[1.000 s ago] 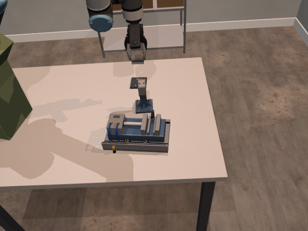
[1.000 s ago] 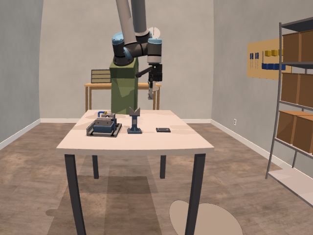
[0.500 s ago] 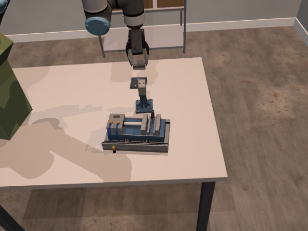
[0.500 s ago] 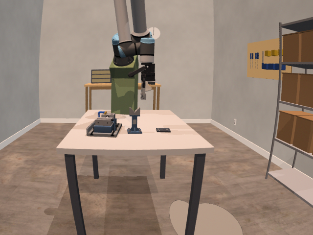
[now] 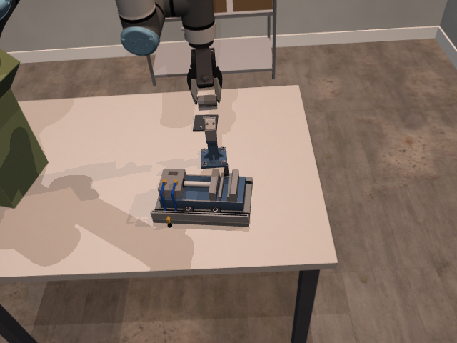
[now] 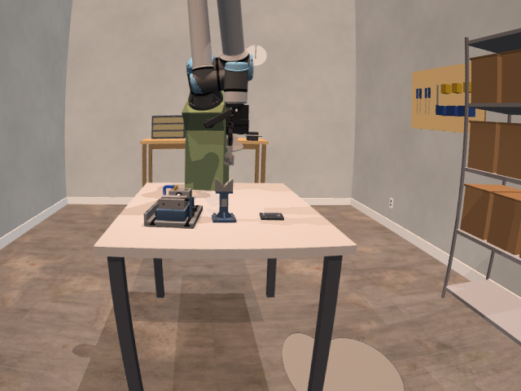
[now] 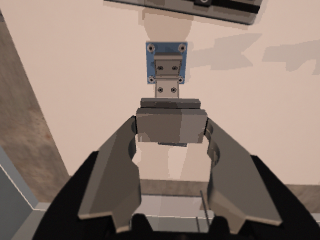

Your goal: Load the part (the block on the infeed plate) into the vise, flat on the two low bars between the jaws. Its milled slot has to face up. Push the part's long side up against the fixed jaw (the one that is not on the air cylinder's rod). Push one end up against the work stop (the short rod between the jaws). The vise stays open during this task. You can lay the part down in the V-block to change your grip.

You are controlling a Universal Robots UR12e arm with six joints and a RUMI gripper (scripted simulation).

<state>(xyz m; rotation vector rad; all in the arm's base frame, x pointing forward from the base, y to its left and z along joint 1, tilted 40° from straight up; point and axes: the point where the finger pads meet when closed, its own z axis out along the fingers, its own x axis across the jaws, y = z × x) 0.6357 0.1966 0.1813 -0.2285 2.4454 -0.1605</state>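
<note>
In the top view, the grey metal block (image 5: 207, 100) (image 6: 228, 161) (image 7: 171, 126) is at upper centre, above the small dark infeed plate (image 5: 198, 123) (image 6: 271, 216) (image 7: 173, 144). The black two-jaw gripper (image 5: 207, 97) (image 6: 229, 155) (image 7: 169, 117) is closed on it, one finger at each end. Below stands one blue pedestal with a grey V-block (image 5: 211, 133) (image 6: 224, 186) (image 7: 167, 67), and beneath that one blue-bodied vise on a grey base (image 5: 203, 204) (image 6: 172, 213) (image 7: 225, 12). Its two upright grey jaws stand apart; the right one, away from the pale cylinder rod (image 5: 196, 183), is the fixed one. Two blue hoses run down at the vise's left. The low bars are too small to count surely.

In the exterior view, the block hangs above and just right of the V-block, near the centre of the frame. The vise is at left, the plate at right, with nothing on it.

In the wrist view, one block spans the fingers, a dark groove along its upper part, probably the slot. It looks stiff, fairly heavy for its size and smooth enough to slip or pivot under a knock. The end grip leaves both long sides free, but the finger at the stop end could hinder seating; a regrip in the V-block may help.
</note>
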